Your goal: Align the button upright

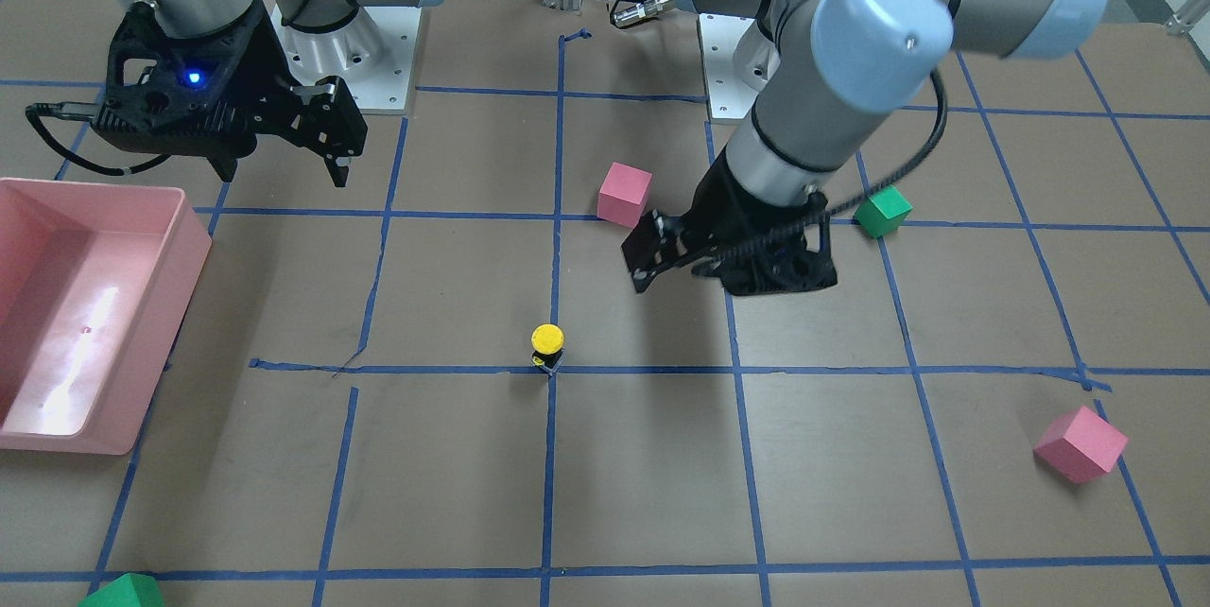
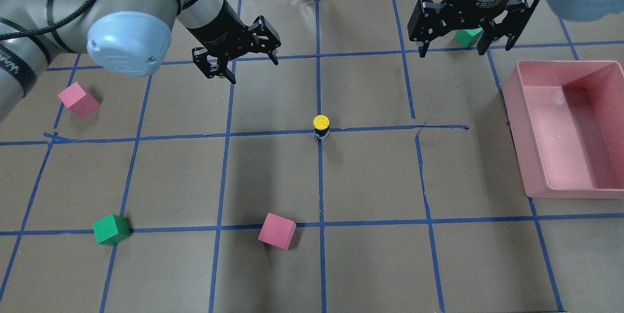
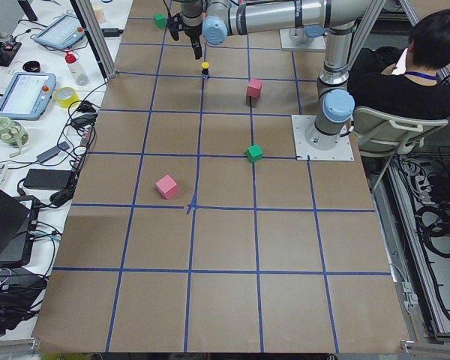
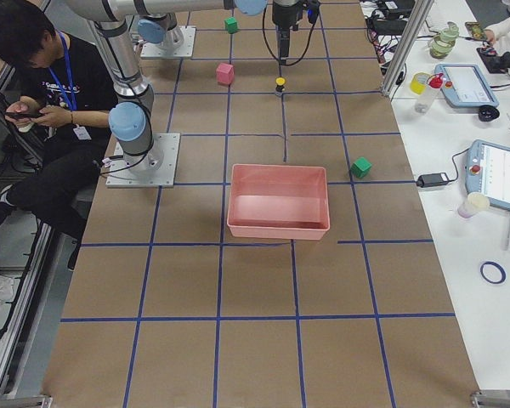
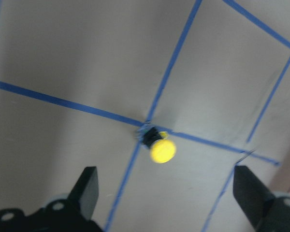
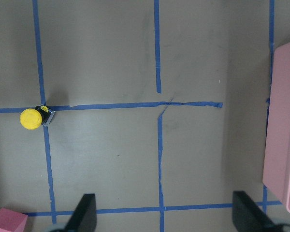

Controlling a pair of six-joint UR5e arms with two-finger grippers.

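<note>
The left wrist view is smeared: the button (image 5: 159, 147) reads as a yellow blob on a dark stub, its terminal base lost in the blur. The fingers (image 5: 87, 193) of the left claw (image 5: 165, 170) are cut off by the bottom edge there. The fingers (image 6: 84, 215) of the right claw (image 6: 164, 195) are cut off the same way in the right wrist view.

That view shows only a corner of a pink cube (image 6: 7, 221) and one wall of the pink bin (image 6: 285, 130). In the overhead view a green cube (image 2: 467, 36) sits half hidden behind the right claw. The front-facing view's bottom edge clips a second green cube (image 1: 123, 591). In both side views the button is too small to judge its tilt.
</note>
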